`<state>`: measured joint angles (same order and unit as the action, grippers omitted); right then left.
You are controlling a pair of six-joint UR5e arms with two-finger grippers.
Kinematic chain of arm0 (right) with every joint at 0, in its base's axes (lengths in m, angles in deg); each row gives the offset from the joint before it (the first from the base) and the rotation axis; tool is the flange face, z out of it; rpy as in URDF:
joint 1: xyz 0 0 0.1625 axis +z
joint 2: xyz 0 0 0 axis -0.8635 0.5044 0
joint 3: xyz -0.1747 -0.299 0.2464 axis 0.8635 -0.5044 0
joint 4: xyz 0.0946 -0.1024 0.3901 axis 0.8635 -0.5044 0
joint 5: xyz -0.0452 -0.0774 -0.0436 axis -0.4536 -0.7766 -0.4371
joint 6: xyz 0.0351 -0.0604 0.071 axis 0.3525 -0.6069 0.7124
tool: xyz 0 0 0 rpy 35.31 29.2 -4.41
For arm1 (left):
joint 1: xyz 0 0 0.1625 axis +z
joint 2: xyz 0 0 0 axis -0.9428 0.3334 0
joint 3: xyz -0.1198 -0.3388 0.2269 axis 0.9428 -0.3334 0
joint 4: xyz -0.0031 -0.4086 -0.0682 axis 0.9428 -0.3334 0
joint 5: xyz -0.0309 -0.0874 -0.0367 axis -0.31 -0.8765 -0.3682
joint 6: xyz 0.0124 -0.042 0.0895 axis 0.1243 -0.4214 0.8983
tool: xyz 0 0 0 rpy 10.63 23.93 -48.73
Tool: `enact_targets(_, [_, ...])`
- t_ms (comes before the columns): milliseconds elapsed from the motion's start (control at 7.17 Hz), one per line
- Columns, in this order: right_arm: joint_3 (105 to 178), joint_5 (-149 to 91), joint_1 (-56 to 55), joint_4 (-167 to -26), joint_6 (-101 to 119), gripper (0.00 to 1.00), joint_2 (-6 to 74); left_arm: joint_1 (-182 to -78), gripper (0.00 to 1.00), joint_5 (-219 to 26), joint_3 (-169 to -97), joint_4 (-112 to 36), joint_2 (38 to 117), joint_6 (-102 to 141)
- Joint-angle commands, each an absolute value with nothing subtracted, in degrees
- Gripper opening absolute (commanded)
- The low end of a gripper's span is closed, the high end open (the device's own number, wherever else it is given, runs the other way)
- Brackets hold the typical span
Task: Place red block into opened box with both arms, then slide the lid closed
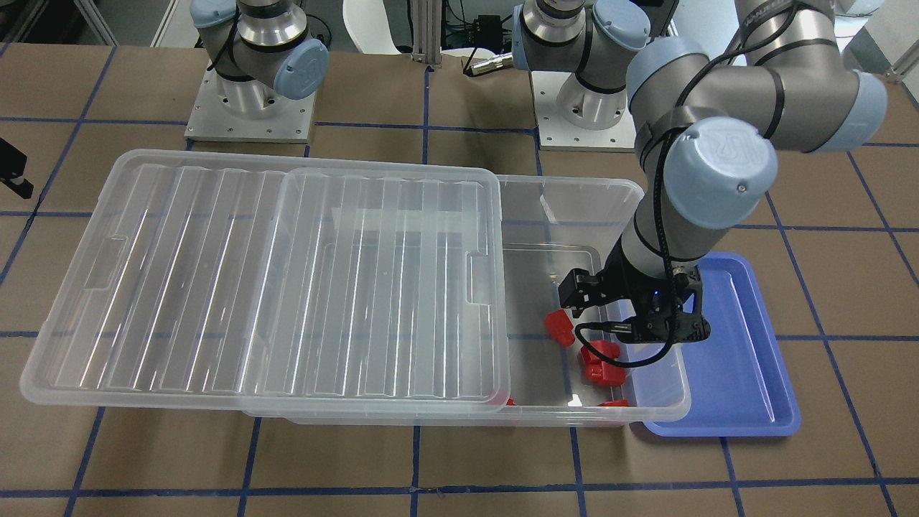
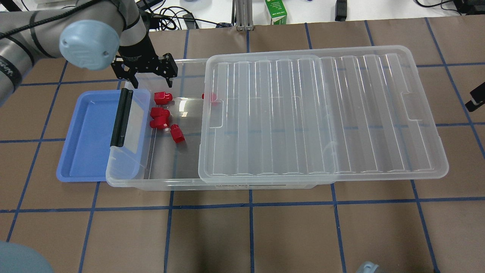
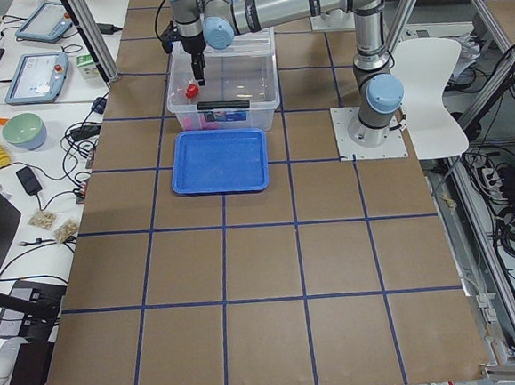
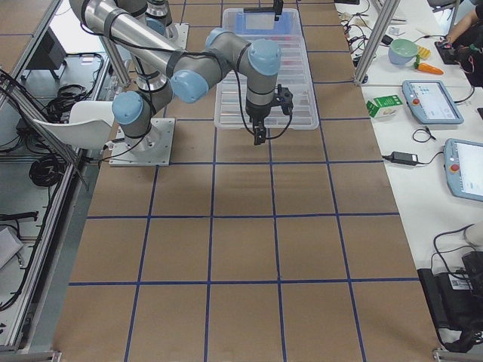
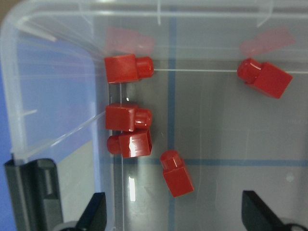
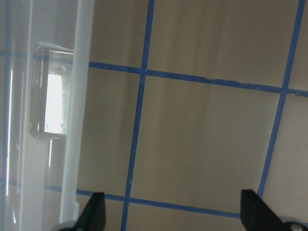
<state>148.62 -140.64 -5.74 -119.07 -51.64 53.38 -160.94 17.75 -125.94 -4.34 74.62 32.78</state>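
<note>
Five red blocks [image 5: 176, 173] lie loose on the floor of the box [image 2: 170, 184], directly under the left jaws, which are spread wide and hold nothing. The nearest block sits between their tips, lower down. Each block looks light, rigid and smooth, best pinched across the flat sides of its squarish head. The lid [image 2: 322, 113] probably flexes and slides easily, so pushing at its notched short end seems wiser than pinching. That end lies just beside the right jaws, likewise spread and empty, above the counter [image 6: 202, 134].
</note>
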Motion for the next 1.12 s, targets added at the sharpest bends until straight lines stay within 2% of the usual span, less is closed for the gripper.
enact_targets(0, [153.71, -140.62, -5.75, -125.76, -51.38, 1.0, 52.64, -160.78, 1.0, 17.49, -123.41, -15.33, 68.14, 32.18])
enact_targets(977, [154.25, -139.12, -3.46, -126.13, -44.97, 1.0, 50.96, -160.26, 1.0, 17.92, -128.94, -16.69, 62.39, 39.3])
